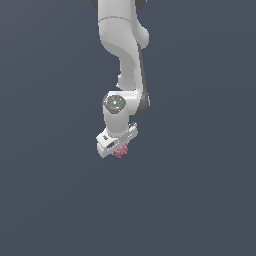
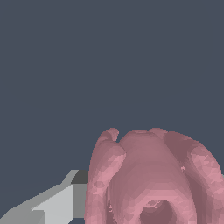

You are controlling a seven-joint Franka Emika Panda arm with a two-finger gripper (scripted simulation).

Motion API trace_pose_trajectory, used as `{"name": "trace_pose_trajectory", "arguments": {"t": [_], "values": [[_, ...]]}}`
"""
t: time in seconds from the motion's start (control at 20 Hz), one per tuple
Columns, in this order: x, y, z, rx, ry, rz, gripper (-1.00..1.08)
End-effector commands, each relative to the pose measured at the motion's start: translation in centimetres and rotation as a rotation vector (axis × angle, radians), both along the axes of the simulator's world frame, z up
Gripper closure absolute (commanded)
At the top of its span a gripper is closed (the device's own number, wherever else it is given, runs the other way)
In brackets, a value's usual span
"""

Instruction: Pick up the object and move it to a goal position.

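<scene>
One white arm's tool (image 1: pixel 118 146) clamps the lumpy pinkish-red blob (image 1: pixel 120 151) (jaws snug against it), seemingly for carrying goalward.

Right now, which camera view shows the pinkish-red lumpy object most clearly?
The wrist view: the object fills much of that picture, so its ridged lobes and a hollow are plain. In the exterior view the object is only a small pink patch, mostly hidden under the white gripper.

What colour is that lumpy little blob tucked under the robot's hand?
Pinkish-red all over, with no pattern. The blob shows best in the wrist view, filling the frame up close.
</scene>
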State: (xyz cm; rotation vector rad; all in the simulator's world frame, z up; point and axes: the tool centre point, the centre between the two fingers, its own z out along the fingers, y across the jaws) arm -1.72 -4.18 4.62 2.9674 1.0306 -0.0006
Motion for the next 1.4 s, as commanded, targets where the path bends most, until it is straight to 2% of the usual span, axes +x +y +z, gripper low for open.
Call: {"name": "trace_pose_trajectory", "arguments": {"t": [0.0,0.3,0.55,1.35], "values": [[-0.1,-0.1,0.7,0.0,-0.001,0.0,1.08],[-0.7,-0.6,3.7,-0.001,-0.001,0.0,1.08],[-1.4,-1.2,7.8,-0.001,-0.001,0.001,1.08],[-4.5,-4.0,26.0,0.002,-0.001,0.002,1.08]]}}
